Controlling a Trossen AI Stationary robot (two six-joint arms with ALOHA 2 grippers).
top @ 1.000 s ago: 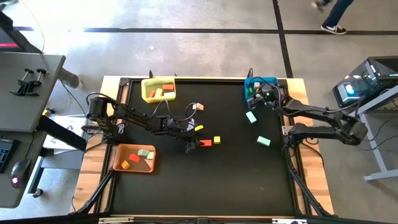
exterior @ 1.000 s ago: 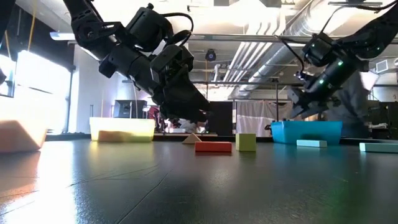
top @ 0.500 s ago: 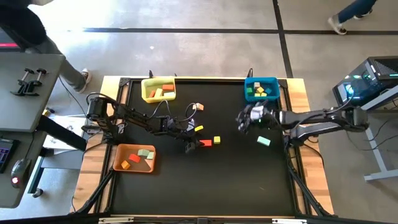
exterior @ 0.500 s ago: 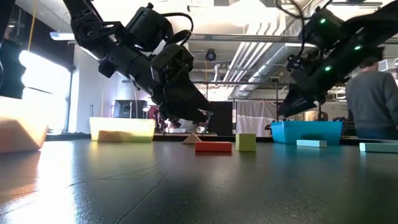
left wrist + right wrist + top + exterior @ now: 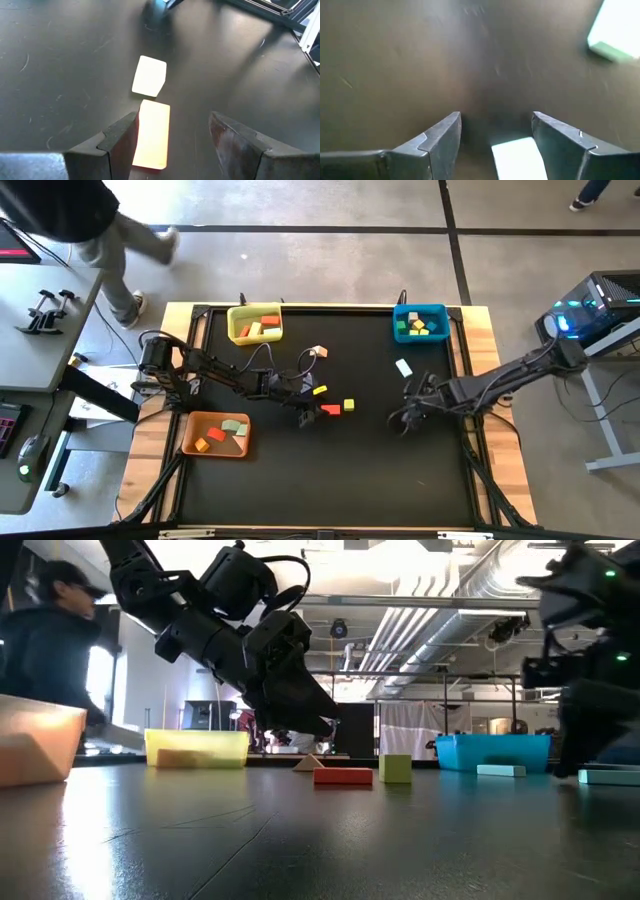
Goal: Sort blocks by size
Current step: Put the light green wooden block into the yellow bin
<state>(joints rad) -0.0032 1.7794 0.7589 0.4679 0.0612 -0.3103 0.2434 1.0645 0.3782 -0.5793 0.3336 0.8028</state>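
Two dark arms work over a black table [image 5: 330,470] scattered with blocks. The left gripper [image 5: 303,416] hovers mid-table with jaws open and empty, a red bar [image 5: 151,134] lying just beside one finger [image 5: 120,140] and a yellow cube [image 5: 149,76] beyond it. The right gripper [image 5: 408,420] hangs low toward the table's right side, jaws spread around a mint block [image 5: 517,159], not clamped on it. Other blocks sit in the yellow bin [image 5: 255,325], blue bin [image 5: 419,323] and orange bin [image 5: 215,434]. A person [image 5: 50,650] passes behind
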